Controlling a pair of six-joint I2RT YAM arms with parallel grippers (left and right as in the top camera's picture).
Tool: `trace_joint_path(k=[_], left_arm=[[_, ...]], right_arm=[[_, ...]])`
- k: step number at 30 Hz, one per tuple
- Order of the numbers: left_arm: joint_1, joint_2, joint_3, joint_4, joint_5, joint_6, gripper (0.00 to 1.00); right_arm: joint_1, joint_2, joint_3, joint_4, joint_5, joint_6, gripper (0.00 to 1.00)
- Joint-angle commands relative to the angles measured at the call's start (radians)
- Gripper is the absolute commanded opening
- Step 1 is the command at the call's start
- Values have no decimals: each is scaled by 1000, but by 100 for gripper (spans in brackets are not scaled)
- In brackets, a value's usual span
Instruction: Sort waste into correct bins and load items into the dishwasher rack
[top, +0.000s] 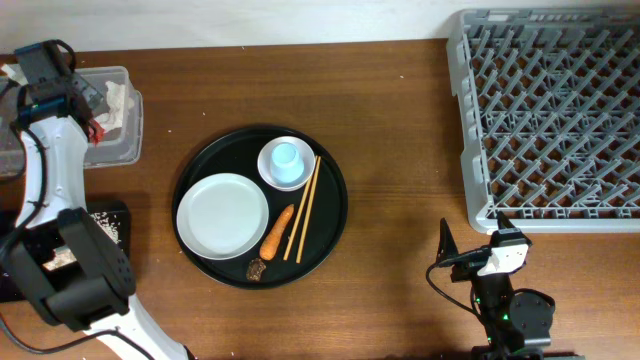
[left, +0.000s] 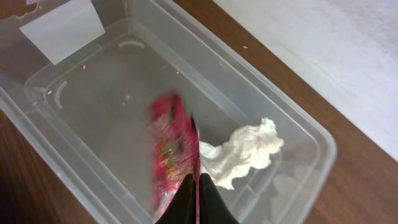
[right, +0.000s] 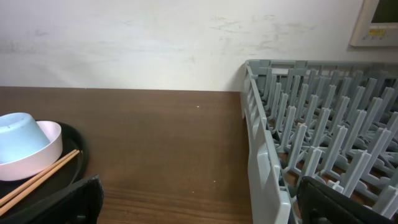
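My left gripper (left: 198, 186) hangs over the clear tub (left: 311, 130), shut on the edge of a red wrapper (left: 169, 146). The wrapper dangles blurred above the tub floor, next to crumpled white tissue (left: 245, 152). Overhead, that gripper (top: 88, 112) is at the far left over the tub (top: 128, 152). The round black tray (top: 335, 175) carries a white plate (top: 223, 215), a light-blue cup (top: 286, 157) in a white bowl (top: 268, 174), chopsticks (top: 303, 210), a carrot (top: 277, 232) and a dark scrap (top: 256, 269). My right gripper (top: 472, 234) stands open and empty beside the grey rack (top: 550, 110).
A shallow black tray (top: 112, 212) holding rice lies at the left edge, partly covered by my left arm. In the right wrist view the rack's wall (right: 264, 168) rises to the right, and the bowl (right: 46, 149) with the cup (right: 18, 134) sits at the left.
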Motion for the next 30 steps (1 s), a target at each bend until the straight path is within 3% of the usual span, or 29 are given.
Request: trace_joint_path(k=[1, 2, 3, 6, 8, 9, 11, 12, 14, 16, 19, 22, 25, 28, 30], left_arm=[[30, 24, -7, 23, 31, -18, 11], [37, 24, -7, 27, 48, -18, 38], [45, 24, -7, 36, 66, -18, 76], [61, -13, -6, 7, 179, -13, 80], [60, -78, -6, -2, 369, -10, 79], [60, -113, -6, -3, 466, -10, 78], [44, -223, -6, -6, 666, -10, 62], [26, -282, -6, -37, 710, -10, 62], [-11, -364, -6, -122, 719, -10, 63], [-53, -436, -6, -283, 718, -10, 70], [-116, -488, -7, -498, 715, 15, 70], [-164, -513, -7, -590, 694, 73, 72], [-157, -529, -7, -642, 551, 42, 72], [-105, -534, -7, -732, 372, -74, 72], [-64, -534, -7, -790, 338, -100, 72]], right_arm=[[-6, -7, -15, 3, 9, -6, 98], [-6, -7, -15, 3, 9, -6, 98], [-6, -7, -15, 3, 9, -6, 98], [-6, -7, -15, 3, 9, -6, 98], [-6, -7, -15, 3, 9, -6, 99], [-6, -7, -15, 3, 9, -6, 98], [-6, -7, -15, 3, 9, -6, 98], [-6, -7, -15, 3, 9, -6, 98], [-6, -7, -15, 3, 9, -6, 98], [-6, -7, -15, 3, 9, -6, 98], [-6, -7, -15, 3, 9, -6, 98], [-6, -7, -15, 3, 9, -6, 98], [-6, -7, -15, 3, 9, -6, 98], [-6, -7, -15, 3, 9, -6, 98], [-6, -7, -15, 3, 9, -6, 98]])
